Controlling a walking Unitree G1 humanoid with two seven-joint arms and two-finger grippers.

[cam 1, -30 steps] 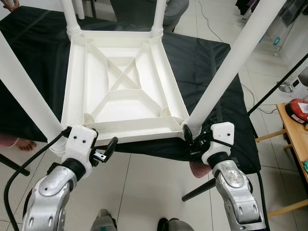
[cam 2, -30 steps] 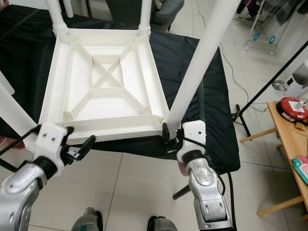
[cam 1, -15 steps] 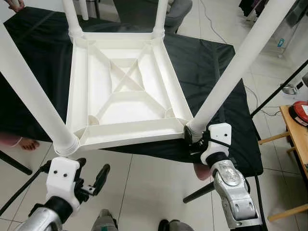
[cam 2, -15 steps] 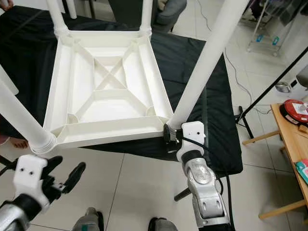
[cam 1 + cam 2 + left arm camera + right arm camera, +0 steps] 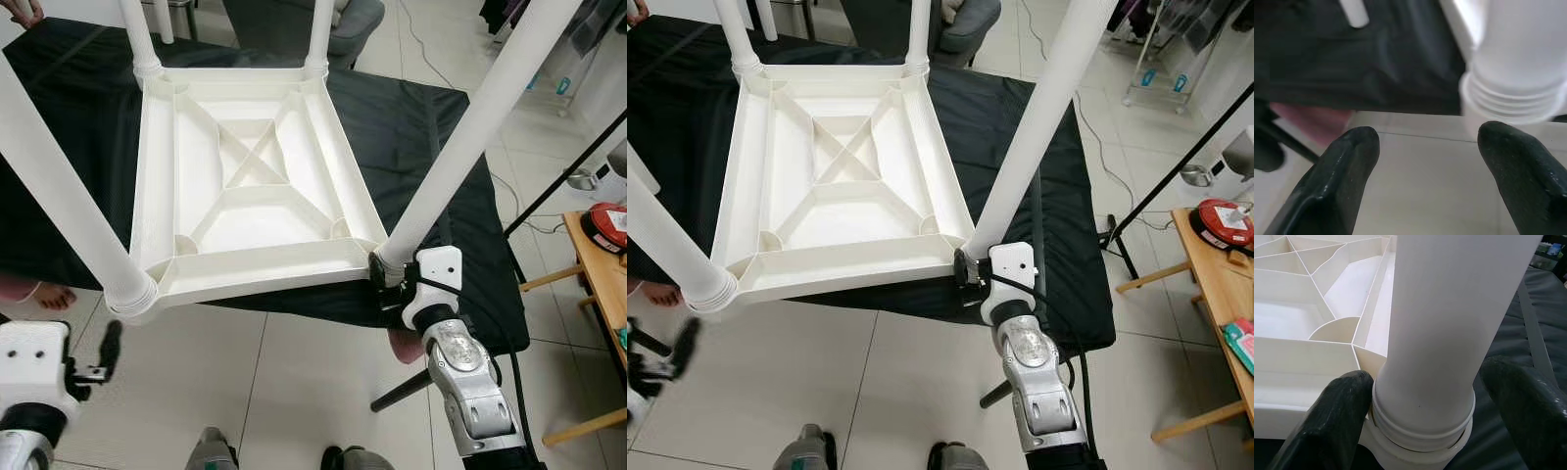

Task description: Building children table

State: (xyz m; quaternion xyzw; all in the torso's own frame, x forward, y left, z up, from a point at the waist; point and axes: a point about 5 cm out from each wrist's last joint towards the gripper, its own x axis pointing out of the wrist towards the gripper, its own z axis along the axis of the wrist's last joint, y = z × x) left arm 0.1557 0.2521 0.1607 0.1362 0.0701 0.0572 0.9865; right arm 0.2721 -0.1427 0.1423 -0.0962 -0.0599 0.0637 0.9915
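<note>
Table (image 5: 245,186): stiff, seemingly light, slick plastic | right claw (image 5: 1420,396) straddles near-right leg (image 5: 460,137) base, contact unclear | left claw (image 5: 1425,147) wide, empty

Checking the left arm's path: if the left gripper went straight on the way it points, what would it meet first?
Probably the ribbed base of the near-left table leg, which sits just off-centre ahead of the open left gripper; depth is unclear.
</note>
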